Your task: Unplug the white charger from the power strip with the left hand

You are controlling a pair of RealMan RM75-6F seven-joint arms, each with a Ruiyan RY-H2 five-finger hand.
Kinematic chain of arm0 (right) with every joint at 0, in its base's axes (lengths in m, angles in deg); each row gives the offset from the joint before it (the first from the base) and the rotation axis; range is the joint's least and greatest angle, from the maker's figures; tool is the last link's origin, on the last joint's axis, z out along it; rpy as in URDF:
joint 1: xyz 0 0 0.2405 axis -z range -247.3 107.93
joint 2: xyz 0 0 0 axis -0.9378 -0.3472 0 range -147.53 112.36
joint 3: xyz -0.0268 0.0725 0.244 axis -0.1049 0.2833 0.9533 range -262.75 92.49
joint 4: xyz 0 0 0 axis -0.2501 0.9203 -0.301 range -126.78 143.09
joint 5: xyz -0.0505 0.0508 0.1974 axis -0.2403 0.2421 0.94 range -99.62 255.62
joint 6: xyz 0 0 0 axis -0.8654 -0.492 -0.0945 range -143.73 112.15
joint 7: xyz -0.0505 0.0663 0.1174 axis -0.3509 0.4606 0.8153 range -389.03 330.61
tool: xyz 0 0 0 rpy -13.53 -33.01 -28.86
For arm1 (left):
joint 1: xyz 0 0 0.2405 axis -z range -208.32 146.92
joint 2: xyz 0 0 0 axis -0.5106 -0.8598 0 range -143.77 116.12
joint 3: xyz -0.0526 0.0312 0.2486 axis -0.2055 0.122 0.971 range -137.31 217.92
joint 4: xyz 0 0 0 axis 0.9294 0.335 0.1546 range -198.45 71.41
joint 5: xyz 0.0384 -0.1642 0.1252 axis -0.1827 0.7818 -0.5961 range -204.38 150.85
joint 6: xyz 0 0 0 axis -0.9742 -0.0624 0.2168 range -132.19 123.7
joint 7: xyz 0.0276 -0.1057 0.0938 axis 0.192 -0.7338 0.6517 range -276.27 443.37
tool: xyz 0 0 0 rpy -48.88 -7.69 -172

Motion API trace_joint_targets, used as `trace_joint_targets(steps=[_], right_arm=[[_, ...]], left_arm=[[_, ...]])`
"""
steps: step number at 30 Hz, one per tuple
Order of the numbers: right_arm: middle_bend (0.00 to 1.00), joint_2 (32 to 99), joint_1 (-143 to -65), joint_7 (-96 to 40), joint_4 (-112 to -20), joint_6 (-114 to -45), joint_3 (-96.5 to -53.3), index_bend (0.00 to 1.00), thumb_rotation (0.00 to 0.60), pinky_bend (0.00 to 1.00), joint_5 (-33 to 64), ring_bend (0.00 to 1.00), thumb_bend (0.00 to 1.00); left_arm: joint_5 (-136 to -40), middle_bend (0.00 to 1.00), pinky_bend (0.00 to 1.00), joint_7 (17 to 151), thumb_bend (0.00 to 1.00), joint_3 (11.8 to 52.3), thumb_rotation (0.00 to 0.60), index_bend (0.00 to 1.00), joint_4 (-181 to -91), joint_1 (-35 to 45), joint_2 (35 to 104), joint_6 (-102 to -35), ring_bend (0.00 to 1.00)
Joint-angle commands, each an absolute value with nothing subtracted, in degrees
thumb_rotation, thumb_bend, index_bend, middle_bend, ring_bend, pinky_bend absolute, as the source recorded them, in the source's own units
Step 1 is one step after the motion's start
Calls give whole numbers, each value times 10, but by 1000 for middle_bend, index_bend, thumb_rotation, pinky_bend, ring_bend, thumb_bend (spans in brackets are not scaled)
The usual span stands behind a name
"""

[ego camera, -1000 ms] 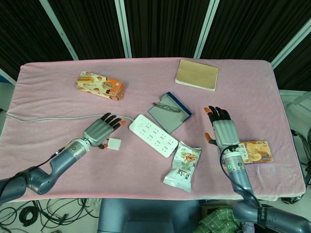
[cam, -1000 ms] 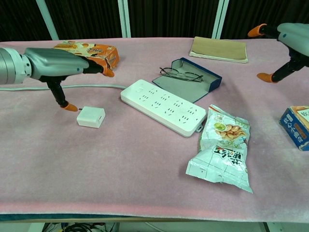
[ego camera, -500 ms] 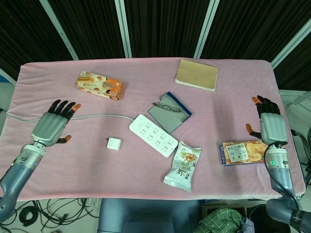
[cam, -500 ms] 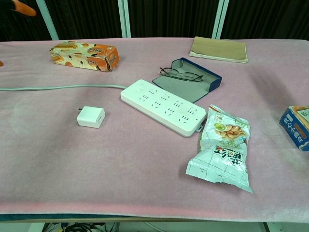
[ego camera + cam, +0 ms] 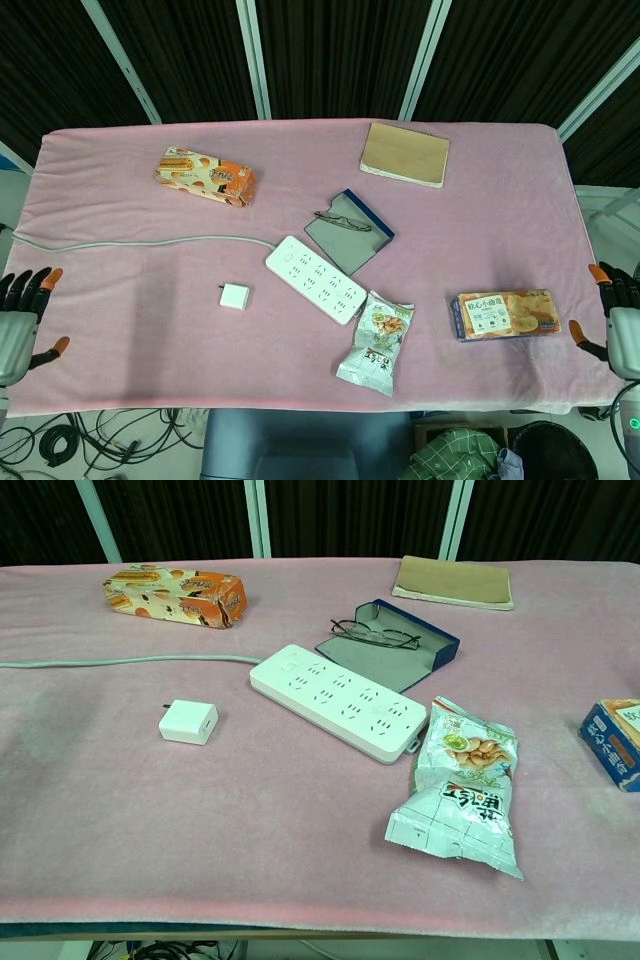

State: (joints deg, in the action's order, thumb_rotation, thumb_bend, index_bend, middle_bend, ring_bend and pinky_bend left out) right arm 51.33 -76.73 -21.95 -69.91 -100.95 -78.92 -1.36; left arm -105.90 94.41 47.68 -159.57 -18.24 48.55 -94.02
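The white charger (image 5: 234, 296) (image 5: 188, 721) lies loose on the pink cloth, left of the white power strip (image 5: 316, 279) (image 5: 338, 701) and apart from it. No plug sits in the strip's sockets. The strip's grey cable (image 5: 140, 241) (image 5: 120, 661) runs off to the left. My left hand (image 5: 20, 320) hangs at the far left edge of the head view, off the table, fingers spread and holding nothing. My right hand (image 5: 618, 325) is at the far right edge, likewise spread and empty. Neither hand shows in the chest view.
An orange snack box (image 5: 206, 176) lies at the back left, a tan notebook (image 5: 405, 154) at the back right. A blue glasses case with spectacles (image 5: 348, 229) sits behind the strip. A chip bag (image 5: 377, 342) and a blue-orange biscuit box (image 5: 504, 314) lie toward the front right.
Both hands have drawn back outward and upward from the table to its side edges. The charger stays where it was left on the cloth.
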Motion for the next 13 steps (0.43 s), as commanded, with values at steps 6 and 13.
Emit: trace_joint_targets(steps=[6, 13], right_arm=[[43, 538, -714, -278, -714, -1087, -845, 98, 600, 99, -91, 53, 236], [39, 539, -715, -280, -711, -1085, -861, 85, 600, 99, -123, 49, 236]], left_arm=[[-1100, 38, 0, 895, 202, 480, 600, 21, -1567, -229, 516, -987, 0], [-1123, 38, 0, 887, 203, 478, 600, 21, -1570, -241, 512, -990, 0]])
